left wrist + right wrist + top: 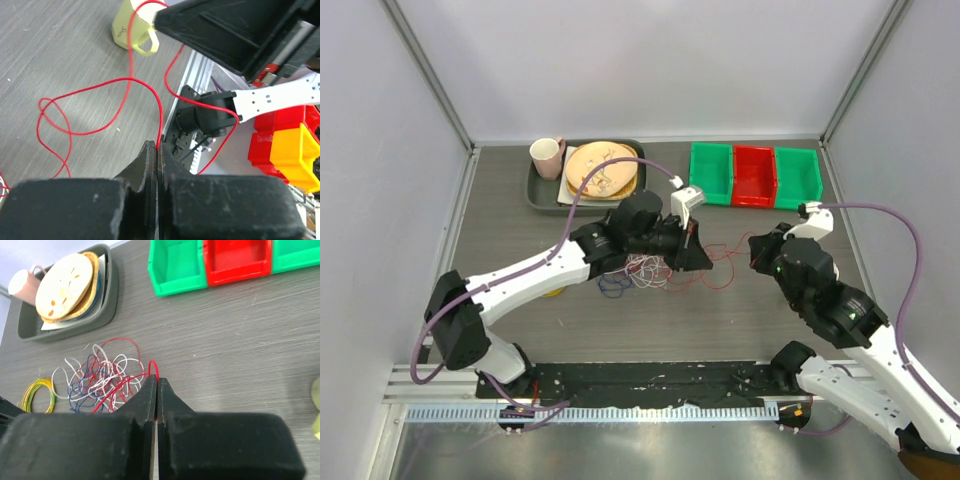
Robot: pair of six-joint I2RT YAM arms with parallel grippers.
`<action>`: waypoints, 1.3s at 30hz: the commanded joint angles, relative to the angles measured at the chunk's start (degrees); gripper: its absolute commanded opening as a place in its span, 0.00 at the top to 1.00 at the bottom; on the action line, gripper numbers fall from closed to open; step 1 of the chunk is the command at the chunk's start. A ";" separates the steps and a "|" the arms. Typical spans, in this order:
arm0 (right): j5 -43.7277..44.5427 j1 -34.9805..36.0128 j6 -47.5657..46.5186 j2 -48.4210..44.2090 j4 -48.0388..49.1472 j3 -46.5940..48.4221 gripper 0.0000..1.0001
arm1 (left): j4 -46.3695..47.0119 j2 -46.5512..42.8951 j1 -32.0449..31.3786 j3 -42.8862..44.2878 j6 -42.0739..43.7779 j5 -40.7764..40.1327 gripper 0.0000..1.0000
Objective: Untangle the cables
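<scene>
My left end effector (pixel 158 149) is pinched shut on a red cable (pixel 131 79), which runs out of the fingertips and loops loosely across the surface (pixel 45 45). My right end effector (pixel 157 384) is clamped on red cable too, with a small bend poking above its tips; I can't tell whether it's the same strand. The tangle of cables (pixel 102 376), red, white and dark blue, lies mid-surface beside a yellow wire ring (pixel 51 392). I judge that gripping at two points well apart lets me draw the red clear without dragging the whole knot along.
</scene>
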 commanded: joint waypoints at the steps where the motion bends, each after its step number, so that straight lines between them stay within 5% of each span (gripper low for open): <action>1: 7.96 -0.13 1.43 -1.11 -3.17 1.86 0.99 | 1.42 2.44 0.09 2.46 0.38 -4.31 1.00; 7: 12.27 -0.05 1.34 1.70 -4.13 1.50 0.99 | 2.48 12.36 0.09 5.08 -2.69 -4.51 1.00; 13: 24.91 -0.13 2.83 2.23 -12.74 9.66 0.99 | 6.15 17.56 0.09 9.84 -4.97 3.65 1.00; 19: 21.69 -0.13 -2.69 -1.18 -10.30 15.12 0.99 | 10.56 13.54 0.01 13.62 -5.60 13.06 1.00; 27: 16.76 -0.13 -7.63 -5.86 -4.75 11.88 0.99 | 11.88 10.87 0.09 10.37 -4.97 8.15 1.00; 39: 20.45 -0.22 -4.11 -4.01 -8.08 7.92 0.99 | 1.97 32.94 -2.89 35.75 -6.66 15.54 1.00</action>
